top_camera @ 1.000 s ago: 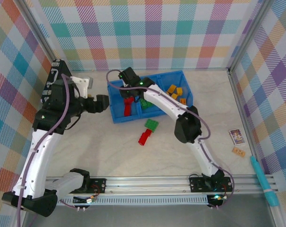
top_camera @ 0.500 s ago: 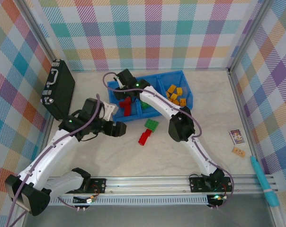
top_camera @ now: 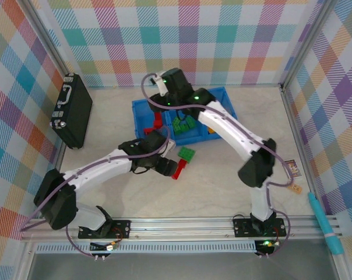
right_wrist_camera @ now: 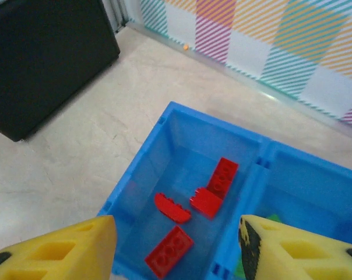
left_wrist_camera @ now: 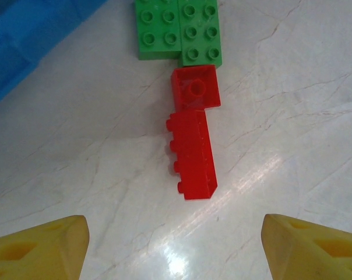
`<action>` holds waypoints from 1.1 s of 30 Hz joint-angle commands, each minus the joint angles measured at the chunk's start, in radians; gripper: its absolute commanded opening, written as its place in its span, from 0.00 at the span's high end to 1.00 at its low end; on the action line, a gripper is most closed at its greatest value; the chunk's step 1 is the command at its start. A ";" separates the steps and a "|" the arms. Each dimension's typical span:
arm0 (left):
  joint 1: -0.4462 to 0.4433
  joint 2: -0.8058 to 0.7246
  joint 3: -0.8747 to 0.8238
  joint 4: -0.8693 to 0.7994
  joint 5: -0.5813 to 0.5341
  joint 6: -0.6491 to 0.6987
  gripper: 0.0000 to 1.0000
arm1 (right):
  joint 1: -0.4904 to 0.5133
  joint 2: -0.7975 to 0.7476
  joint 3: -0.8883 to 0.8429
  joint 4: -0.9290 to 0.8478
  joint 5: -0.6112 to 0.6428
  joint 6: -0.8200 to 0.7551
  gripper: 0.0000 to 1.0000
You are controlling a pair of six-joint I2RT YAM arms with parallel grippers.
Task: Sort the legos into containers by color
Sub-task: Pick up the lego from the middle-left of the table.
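Observation:
The blue bin (top_camera: 142, 140) stands at the table's centre back. Its left container (right_wrist_camera: 182, 146) holds several red legos (right_wrist_camera: 169, 251), the middle one green legos (top_camera: 182, 125). My right gripper (right_wrist_camera: 176, 251) hovers open and empty over the left container, with yellow fingers (right_wrist_camera: 59, 251) on either side. On the table in front of the bin lie a long red lego (left_wrist_camera: 193, 154), a small upturned red lego (left_wrist_camera: 195, 87) and green legos (left_wrist_camera: 179, 29). My left gripper (left_wrist_camera: 175, 251) is open and empty, just short of the long red lego (top_camera: 177, 169).
A black case (top_camera: 74, 111) lies at the left wall. A printed card (top_camera: 291, 169), a tan tile (top_camera: 294, 188) and a teal tool (top_camera: 324, 224) sit at the right. The bin's corner (left_wrist_camera: 24, 41) is close on the left gripper's left.
My left arm came down to the red lego on the table. My right gripper opened over the left container and drew up and back.

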 commanded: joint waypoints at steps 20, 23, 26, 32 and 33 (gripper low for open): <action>-0.170 0.382 0.134 -0.014 -0.128 -0.106 0.54 | -0.054 -0.612 -0.776 -0.132 0.186 0.193 0.36; -0.182 0.387 0.135 -0.028 -0.131 -0.119 0.61 | -0.058 -0.629 -0.807 -0.141 0.177 0.211 0.36; -0.189 0.381 0.132 -0.044 -0.134 -0.131 0.66 | -0.060 -0.643 -0.840 -0.157 0.160 0.252 0.35; -0.188 0.310 0.166 -0.134 -0.208 -0.115 0.72 | -0.060 -0.681 -0.939 -0.149 0.086 0.392 0.34; -0.184 0.288 0.188 -0.164 -0.233 -0.100 0.73 | -0.060 -0.682 -0.959 -0.142 0.065 0.423 0.34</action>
